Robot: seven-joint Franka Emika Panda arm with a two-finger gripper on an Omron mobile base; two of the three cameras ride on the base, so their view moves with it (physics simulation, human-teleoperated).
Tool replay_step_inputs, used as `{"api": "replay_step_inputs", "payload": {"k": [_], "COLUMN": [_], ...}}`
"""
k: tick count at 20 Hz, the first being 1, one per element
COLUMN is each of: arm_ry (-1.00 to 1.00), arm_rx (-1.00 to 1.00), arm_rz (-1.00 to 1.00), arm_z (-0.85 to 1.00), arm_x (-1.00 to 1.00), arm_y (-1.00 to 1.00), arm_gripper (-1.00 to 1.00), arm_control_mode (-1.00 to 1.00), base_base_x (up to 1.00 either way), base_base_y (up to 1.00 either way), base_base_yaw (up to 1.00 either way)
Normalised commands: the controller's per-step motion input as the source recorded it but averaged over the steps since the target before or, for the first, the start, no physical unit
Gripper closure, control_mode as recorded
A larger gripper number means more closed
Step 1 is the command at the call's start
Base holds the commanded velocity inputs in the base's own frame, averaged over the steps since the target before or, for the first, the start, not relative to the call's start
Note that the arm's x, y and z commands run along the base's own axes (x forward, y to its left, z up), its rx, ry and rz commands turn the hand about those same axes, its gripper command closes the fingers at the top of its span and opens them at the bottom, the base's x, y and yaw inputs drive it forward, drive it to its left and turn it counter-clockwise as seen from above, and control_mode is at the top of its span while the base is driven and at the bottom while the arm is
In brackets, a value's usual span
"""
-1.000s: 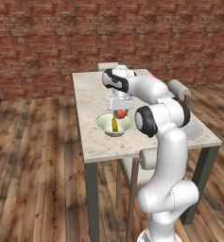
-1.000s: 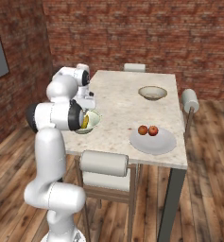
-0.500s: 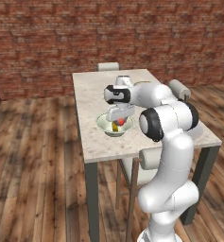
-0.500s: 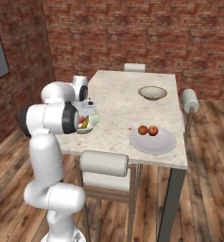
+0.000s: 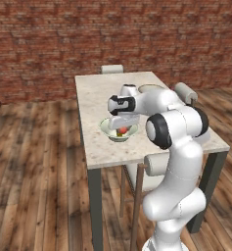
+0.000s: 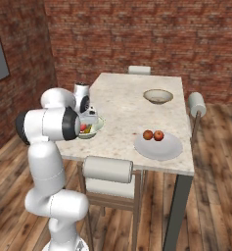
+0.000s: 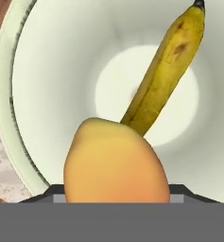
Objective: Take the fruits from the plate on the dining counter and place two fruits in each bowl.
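Note:
My gripper point(image 5: 123, 121) reaches down into the pale green-white bowl point(image 5: 105, 128) near the left edge of the dining counter point(image 5: 100, 93). It is shut on an orange-yellow fruit point(image 7: 116, 163), which hides the fingertips in the hand view. Just beyond it a yellow banana point(image 7: 165, 71) lies across the bowl's white floor point(image 7: 61, 71). From the right base view the gripper point(image 6: 88, 120) sits over the same bowl point(image 6: 99, 125). Two red-orange fruits point(image 6: 153, 135) rest on the flat pale plate point(image 6: 161, 151). The tan bowl point(image 6: 158, 96) stands farther back.
A padded chair back point(image 6: 107, 169) stands at the counter's near side, another point(image 6: 197, 104) at its right side and one point(image 6: 139, 70) at the far end. Brick wall behind, wooden floor around. My own elbow point(image 5: 178, 125) bulks over the counter's near right.
The hand has come down from above the green-white bowl into it, carrying the orange fruit. The arm's elbow has swung lower and nearer.

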Motion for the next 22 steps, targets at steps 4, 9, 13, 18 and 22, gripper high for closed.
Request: {"api": "replay_step_inputs", "payload": {"k": [4, 9, 13, 18, 22], "arm_ry": [0.0, 0.0, -0.04, -0.03, -0.04], "arm_rx": [0.0, 0.0, 0.0, 0.0, 0.0], "arm_rz": [-0.06, -0.03, 0.0, 0.0, 0.0], "arm_z": [0.13, 0.05, -0.24, -0.51, -0.14], "arm_x": [0.41, 0.5, 0.08, 0.0, 0.03], "arm_y": [0.11, 0.01, 0.0, 0.0, 0.0], "arm_gripper": [1.0, 1.0, 1.0, 1.0, 1.0], "arm_control_mode": [-1.0, -1.0, -1.0, -1.0, -1.0], "base_base_x": [0.0, 0.0, 0.0, 0.0, 0.0], "base_base_y": [0.0, 0.0, 0.0, 0.0, 0.0], "base_base_yaw": [0.0, 0.0, 0.0, 0.0, 0.0]}}
